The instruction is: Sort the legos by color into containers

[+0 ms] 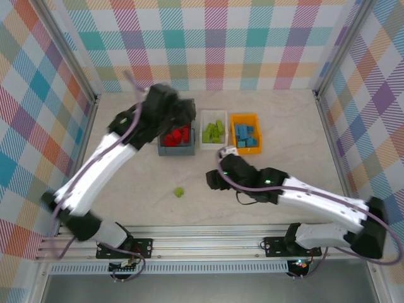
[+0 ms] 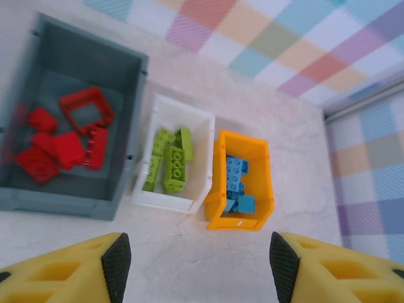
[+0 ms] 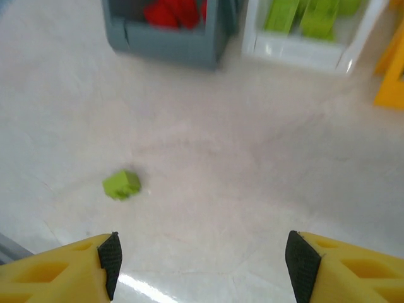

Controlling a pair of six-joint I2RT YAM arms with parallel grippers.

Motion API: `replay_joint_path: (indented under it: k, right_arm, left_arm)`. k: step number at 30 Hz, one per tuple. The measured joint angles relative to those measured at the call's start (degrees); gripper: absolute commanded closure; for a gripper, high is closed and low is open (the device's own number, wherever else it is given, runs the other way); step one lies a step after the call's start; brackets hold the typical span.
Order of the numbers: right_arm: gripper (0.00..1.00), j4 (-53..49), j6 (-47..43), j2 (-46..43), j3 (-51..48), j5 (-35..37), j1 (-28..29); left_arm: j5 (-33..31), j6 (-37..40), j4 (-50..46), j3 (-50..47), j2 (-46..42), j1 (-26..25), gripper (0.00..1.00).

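L gripper (image 2: pixel 196 260): jaws apart, empty, above bins.
R gripper (image 3: pixel 202 265): jaws apart, empty, well above table (image 3: pixel 252 158), nr stray lime lego (image 3: pixel 122 184).
Grey-blue bin (image 2: pixel 63 202): red legos (image 2: pixel 66 150) (incl. open frame).
White bin (image 2: pixel 165 202): lime legos (image 2: pixel 173 165).
Orange bin (image 2: pixel 238 223): blue legos (image 2: pixel 236 177).

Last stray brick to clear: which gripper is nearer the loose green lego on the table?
Right. The right gripper sits just right of the green lego, fingers apart and empty; the left gripper is farther back, above the grey-blue bin.
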Motion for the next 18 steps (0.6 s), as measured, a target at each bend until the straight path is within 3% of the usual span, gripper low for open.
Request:
replay_joint_path:
  k: [5, 9, 13, 18]
  right_arm:
    - [0.28, -2.6, 9.2, 18.2, 11.3, -2.3, 4.9]
    - [0.20, -4.8, 12.1, 31.4, 24.2, -3.6, 7.5]
    - [0.12, -5.4, 8.4, 40.6, 32.2, -4.7, 8.6]
    - [0.14, -8.2, -0.2, 45.5, 32.1, -4.4, 8.1]
  left_arm:
    - [-0.9, 2.1, 0.0, -20.1, -24.8, 0.0, 0.35]
    - [-0.5, 2.8, -5.9, -31.9, -41.2, 0.0, 0.35]
    - [-0.2, 1.3, -13.6, -36.2, -54.3, 0.0, 0.36]
    - [-0.2, -0.3, -19.2, -36.5, -61.7, 0.0, 0.37]
